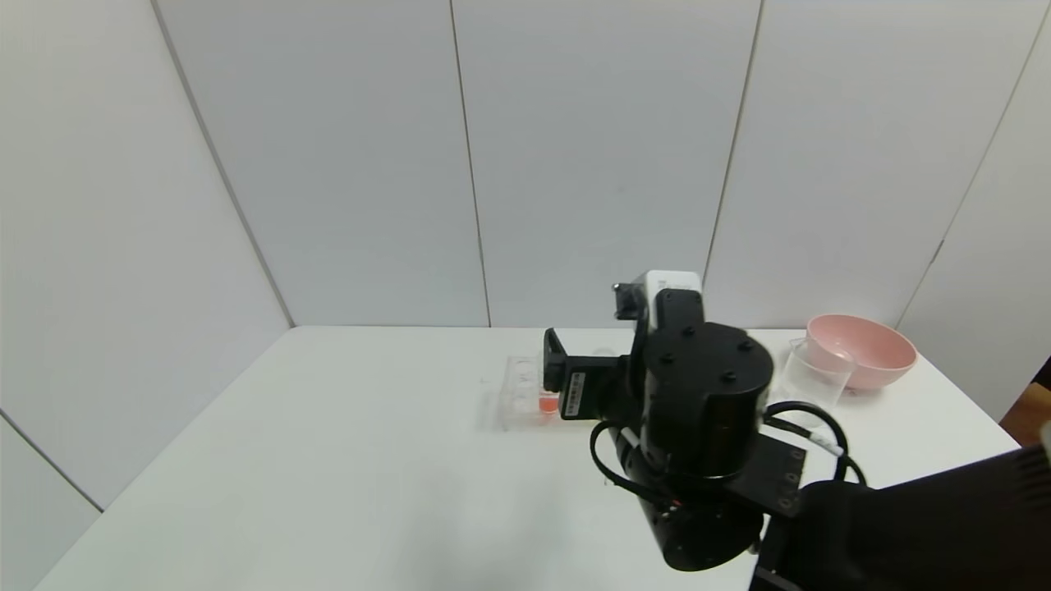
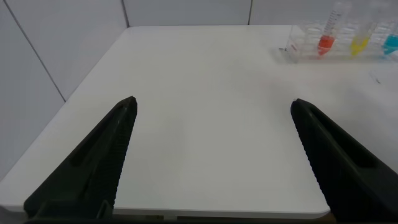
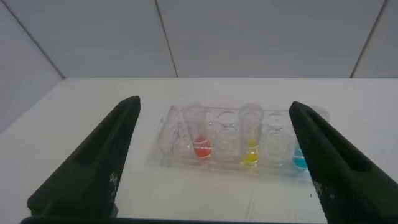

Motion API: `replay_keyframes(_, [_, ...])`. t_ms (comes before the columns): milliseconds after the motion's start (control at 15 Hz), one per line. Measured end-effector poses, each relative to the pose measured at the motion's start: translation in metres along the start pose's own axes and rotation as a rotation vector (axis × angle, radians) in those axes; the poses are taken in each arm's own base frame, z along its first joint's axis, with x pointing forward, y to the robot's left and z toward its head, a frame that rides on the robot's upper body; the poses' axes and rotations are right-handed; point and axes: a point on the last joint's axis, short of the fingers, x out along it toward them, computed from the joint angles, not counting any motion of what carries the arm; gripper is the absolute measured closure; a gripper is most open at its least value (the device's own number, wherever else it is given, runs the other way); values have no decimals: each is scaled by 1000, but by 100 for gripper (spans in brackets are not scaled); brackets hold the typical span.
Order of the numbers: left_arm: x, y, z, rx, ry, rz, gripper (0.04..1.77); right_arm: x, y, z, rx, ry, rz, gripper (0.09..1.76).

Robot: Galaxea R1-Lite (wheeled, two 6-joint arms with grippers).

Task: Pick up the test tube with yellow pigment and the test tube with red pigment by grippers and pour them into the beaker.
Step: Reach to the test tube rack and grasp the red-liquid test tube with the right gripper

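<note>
Right black claw [image 3: 214, 162] gapes wide, facing the upright clear test tubes with red and yellow pigment [image 3: 250, 140] ahead in their clear rack [image 3: 180, 146].

Red tube [image 3: 200, 134], yellow tube [image 3: 250, 135] upright; beaker [image 1: 813, 373] apart.

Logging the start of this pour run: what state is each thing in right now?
Test tube with red pigment: upright in rack.
Test tube with yellow pigment: upright in rack.
Blue tube: in rack.
Beaker: upright, looks empty.
Pink bowl: upright beside beaker.
Right gripper: open, facing rack.
Left gripper: open, over bare table.
</note>
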Motion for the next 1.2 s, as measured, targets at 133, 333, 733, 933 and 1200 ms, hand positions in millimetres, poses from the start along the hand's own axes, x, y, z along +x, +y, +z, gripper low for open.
replay_keyframes(133, [0,0,0,0,0,0,5,14,9,-25,-16,21,-2,14])
replay_keyframes(333, [0,0,0,0,0,0,5,36,20,-55,-18,41,-13,14])
replay_keyframes(733, [0,0,0,0,0,0,5,77,26,-102,-23,67,-45,14])
replay_keyframes(933, [0,0,0,0,0,0,5,99,23,-115,-29,73,-56,14])
replay_keyframes(1200, [0,0,0,0,0,0,5,120,18,-122,-38,97,-52,14])
